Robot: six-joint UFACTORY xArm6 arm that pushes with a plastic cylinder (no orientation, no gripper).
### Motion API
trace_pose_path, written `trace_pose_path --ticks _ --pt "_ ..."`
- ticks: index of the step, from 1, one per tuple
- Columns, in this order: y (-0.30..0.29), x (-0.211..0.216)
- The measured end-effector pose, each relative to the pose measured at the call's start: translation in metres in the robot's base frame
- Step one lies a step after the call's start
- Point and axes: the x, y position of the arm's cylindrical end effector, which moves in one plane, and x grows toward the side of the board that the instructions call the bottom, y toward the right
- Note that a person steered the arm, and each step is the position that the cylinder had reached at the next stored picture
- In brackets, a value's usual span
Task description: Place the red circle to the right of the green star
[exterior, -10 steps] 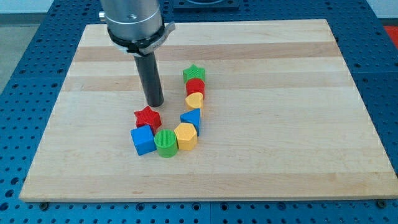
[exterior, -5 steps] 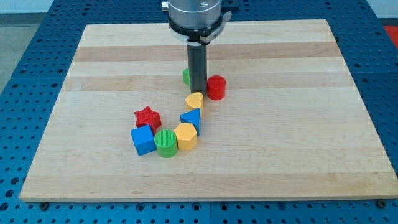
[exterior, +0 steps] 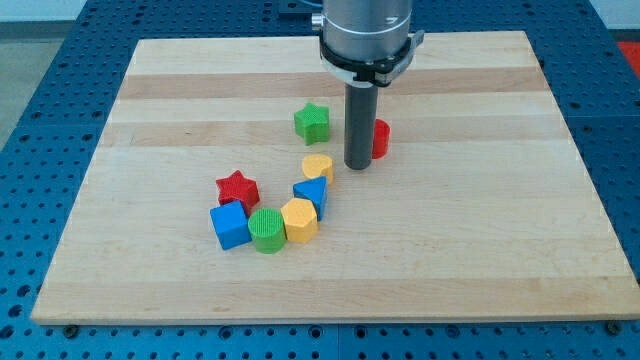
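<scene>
Standing upright, my tip (exterior: 359,166) rests on the tabletop (exterior: 480,230) between the green star (exterior: 312,122) and the red circle (exterior: 379,138). The circle peeps out just behind the rod on the view's right, apparently touching it; the star sits apart to the view's left. No fingers exist here, only the rod. By my judgement the circle already lies right of the star.
</scene>
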Motion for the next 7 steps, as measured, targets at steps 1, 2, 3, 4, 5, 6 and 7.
trace_pose_path --ticks 1,2,3,4,5,6,7 --pt "0.002 0.013" --pt "0.020 0.011" --pt "0.023 0.010" --pt "0.023 0.005" --pt "0.021 0.001" --pt "0.018 -0.001" --pt "0.013 -0.009"
